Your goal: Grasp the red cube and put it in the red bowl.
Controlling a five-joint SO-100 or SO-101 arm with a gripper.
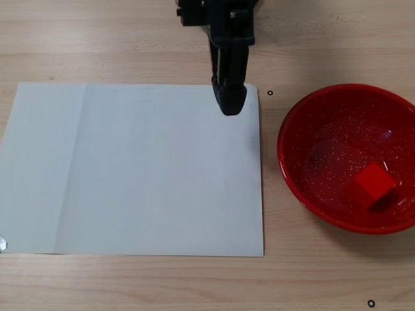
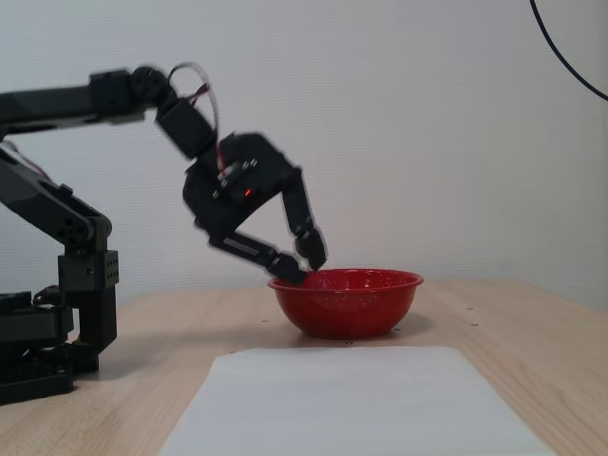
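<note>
The small red cube (image 1: 373, 183) lies inside the glossy red bowl (image 1: 290, 170), right of the bowl's middle, in the view from above. From the side, the red bowl (image 2: 345, 309) stands on the table and its wall hides the cube. My black gripper (image 1: 229, 105) hangs over the upper right corner of the white paper, left of the bowl. In the side view the gripper (image 2: 304, 268) is open with nothing between its fingers, its tips level with the bowl's left rim.
A large white paper sheet (image 1: 130, 168) covers the wooden table left of the bowl. The arm's black base (image 2: 47, 351) stands at the far left in the side view. Small black marks (image 1: 270, 92) dot the table.
</note>
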